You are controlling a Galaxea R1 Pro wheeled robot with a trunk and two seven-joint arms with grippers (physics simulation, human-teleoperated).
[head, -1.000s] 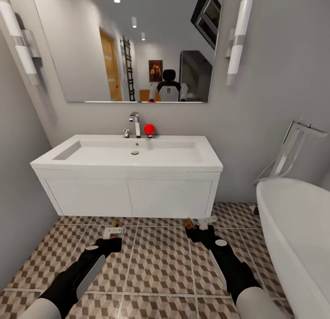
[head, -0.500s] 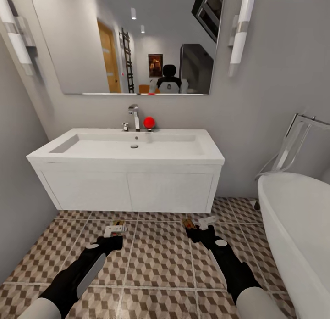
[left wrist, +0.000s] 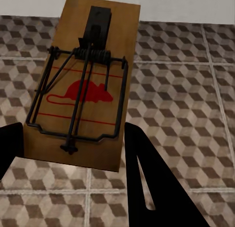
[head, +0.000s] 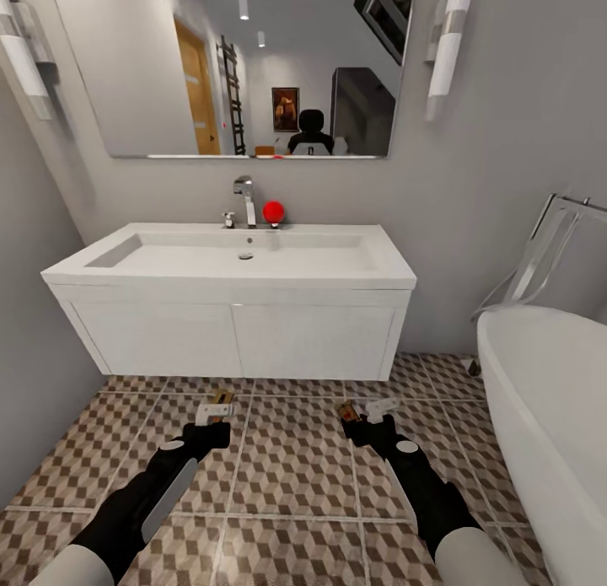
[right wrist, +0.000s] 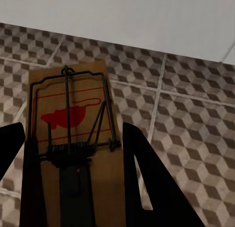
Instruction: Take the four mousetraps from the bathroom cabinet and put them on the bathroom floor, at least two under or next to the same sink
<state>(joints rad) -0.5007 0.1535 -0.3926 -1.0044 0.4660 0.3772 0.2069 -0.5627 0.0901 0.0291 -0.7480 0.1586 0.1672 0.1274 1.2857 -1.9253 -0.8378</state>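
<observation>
Both hands: left hand and right hand each clamp a mousetrap.

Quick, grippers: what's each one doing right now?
Left gripper: closed on a tan wooden mousetrap.
Right gripper: closed on a second tan wooden mousetrap.

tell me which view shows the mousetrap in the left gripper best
The left wrist view: the mousetrap sits large between the left gripper fingers, its spring and red mouse mark clear. The head view shows it as a small tan sliver above the floor.
</observation>
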